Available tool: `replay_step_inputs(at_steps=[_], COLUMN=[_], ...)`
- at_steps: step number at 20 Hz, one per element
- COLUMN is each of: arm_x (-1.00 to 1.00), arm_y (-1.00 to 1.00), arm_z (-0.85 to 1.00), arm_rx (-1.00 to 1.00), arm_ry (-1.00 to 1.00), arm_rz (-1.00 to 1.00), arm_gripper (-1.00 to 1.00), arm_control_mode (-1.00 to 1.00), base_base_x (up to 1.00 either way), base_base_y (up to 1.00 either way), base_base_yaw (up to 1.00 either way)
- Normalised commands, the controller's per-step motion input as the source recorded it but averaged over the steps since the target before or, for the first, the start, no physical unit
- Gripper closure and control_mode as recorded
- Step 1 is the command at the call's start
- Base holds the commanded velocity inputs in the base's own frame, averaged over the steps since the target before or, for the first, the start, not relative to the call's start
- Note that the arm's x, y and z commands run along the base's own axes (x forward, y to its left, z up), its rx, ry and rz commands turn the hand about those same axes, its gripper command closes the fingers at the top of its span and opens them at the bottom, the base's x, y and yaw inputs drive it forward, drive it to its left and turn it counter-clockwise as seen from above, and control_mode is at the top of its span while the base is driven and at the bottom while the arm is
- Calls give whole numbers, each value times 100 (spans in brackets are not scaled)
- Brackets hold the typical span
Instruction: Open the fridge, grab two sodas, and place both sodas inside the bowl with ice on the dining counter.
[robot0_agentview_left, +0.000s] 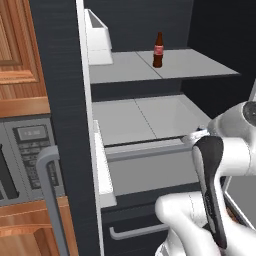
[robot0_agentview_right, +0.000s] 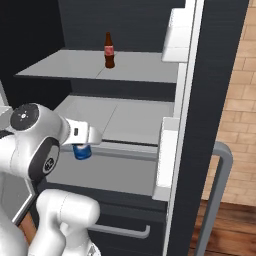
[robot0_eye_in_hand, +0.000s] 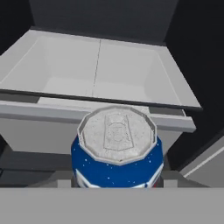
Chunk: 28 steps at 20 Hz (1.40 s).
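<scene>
The blue can (robot0_eye_in_hand: 117, 151) sat gripped in the end effector (robot0_agentview_right: 82, 150), just outside the open fridge (robot0_agentview_right: 210, 75) in front of its lower shelf. At twelve o'clock, the brown bottle (robot0_agentview_right: 109, 50) stood upright on the upper shelf (robot0_agentview_right: 140, 67).

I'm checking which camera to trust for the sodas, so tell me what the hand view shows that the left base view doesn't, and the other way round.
Hand view: the blue can close up, seen from above its grey lid, right at the gripper, in front of a pale fridge shelf.

Left base view: the brown bottle standing upright on the upper shelf, the microwave at left, and a lower drawer handle.

Both: the open fridge with its pale grey-white shelves and dark walls.
</scene>
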Motion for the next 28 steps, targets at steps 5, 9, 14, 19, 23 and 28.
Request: replay_step_inputs(at_steps=[5,9,14,19,23,28], arm_x=[-100,-79,-24,0,0,0], arm_y=[0,8,15,0,0,0], arm_z=[1,4,0,0,0,0], arm_rx=[5,1,0,0,0,0], arm_ry=[-32,-21,-3,0,0,0], arm_rz=[0,0,0,0,0,0], arm_gripper=[100,100,100,100,100,100], arm_control_mode=[-100,-100,100,100,100,100], base_base_x=[0,0,-35,-61,-74,-78], base_base_y=[0,0,25,11,-12,-1], base_base_yaw=[0,0,0,2,13,27])
